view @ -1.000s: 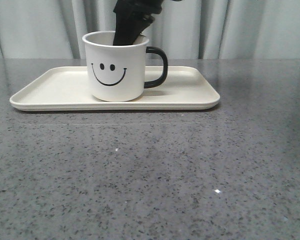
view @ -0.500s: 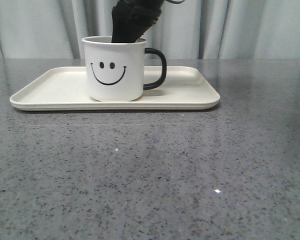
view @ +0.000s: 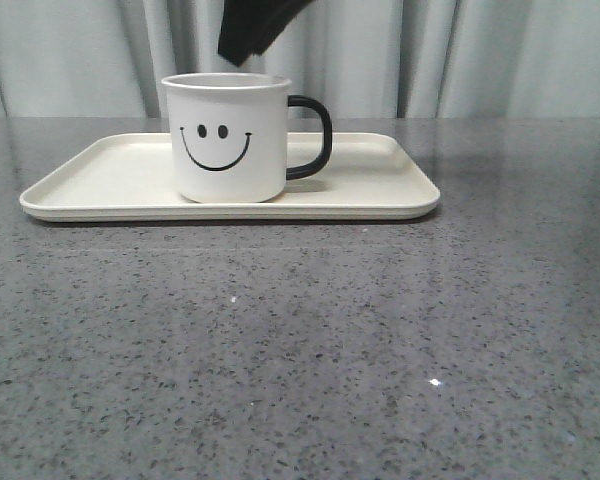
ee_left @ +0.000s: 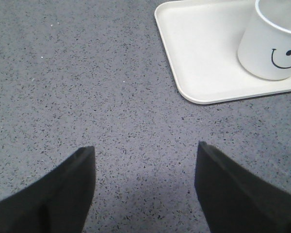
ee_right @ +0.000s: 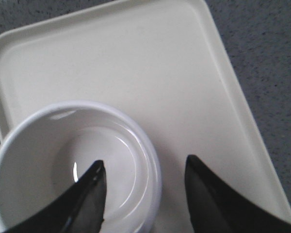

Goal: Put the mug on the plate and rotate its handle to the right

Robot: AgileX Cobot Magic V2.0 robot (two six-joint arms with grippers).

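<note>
On my front view I see the mug (view: pixel 230 137) standing upright on the plate (view: pixel 380 190), left of the frame's centre, its smiley face toward the camera and the handle (view: pixel 315 137) sticking out toward the right of the frame. The plate lies flat on the grey speckled desk (view: pixel 310 340), across the upper middle of the picture, with pale curtains (view: pixel 500 55) behind it. A dark piece of the right gripper (view: pixel 252 28) hangs at the top edge, just above the mug's rim and apart from it; from here I cannot tell how its fingers stand. On my left wrist view the left gripper (ee_left: pixel 143 187) sits with its two dark fingers (ee_left: pixel 63 194) spread wide at the bottom of the frame, nothing between them but bare desk (ee_left: pixel 87 82). The plate's rounded corner (ee_left: pixel 194 73) fills the upper right, and the mug (ee_left: pixel 271 43) stands on it at the far upper right edge, well apart from this gripper. On my right wrist view I look straight down: the right gripper (ee_right: pixel 145 194) is spread open, one finger (ee_right: pixel 87 199) over the mug's white interior (ee_right: pixel 63 165) at lower left, the other over the bare plate (ee_right: pixel 150 73) just outside the rim, so the mug's wall lies between them, ungripped.
</note>
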